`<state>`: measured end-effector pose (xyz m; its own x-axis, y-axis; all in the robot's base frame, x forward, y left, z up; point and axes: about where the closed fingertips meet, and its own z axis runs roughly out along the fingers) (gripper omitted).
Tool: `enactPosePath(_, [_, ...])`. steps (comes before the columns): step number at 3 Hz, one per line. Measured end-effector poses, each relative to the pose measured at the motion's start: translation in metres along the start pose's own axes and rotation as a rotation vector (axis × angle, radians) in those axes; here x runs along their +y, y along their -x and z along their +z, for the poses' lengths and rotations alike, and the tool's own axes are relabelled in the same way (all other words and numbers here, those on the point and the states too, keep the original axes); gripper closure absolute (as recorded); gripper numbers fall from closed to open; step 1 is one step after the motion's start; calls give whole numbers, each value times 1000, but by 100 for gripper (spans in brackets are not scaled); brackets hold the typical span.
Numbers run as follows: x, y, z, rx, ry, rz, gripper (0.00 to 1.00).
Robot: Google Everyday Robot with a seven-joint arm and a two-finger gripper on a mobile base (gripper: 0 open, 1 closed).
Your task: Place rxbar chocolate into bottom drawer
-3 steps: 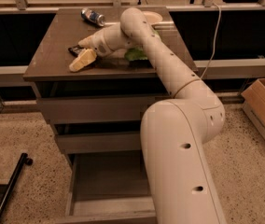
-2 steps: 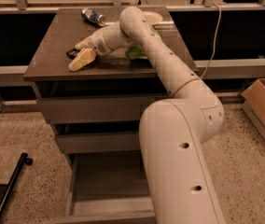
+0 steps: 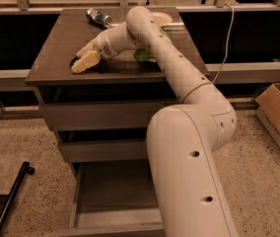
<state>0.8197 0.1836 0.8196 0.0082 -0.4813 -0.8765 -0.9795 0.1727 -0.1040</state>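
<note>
Flanking the hand (image 3: 85, 58) on the cabinet top (image 3: 56, 46) are can (image 3: 99, 18) and green bag (image 3: 145, 55).

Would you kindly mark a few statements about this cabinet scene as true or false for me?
1. The bottom drawer is pulled open. True.
2. The tool is inside that drawer. False: it is low over the left part of the cabinet top.
3. The can stands upright. False: it lies on its side at the back of the top.
4. A cardboard box sits on the floor at the right. True.
5. The bar lies in the drawer. False: it is on the top, at the tool.
</note>
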Motion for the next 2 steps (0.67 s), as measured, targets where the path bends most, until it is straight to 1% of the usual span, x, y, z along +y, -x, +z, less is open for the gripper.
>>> enactPosePath(2, [0, 0, 0, 0, 0, 0, 100])
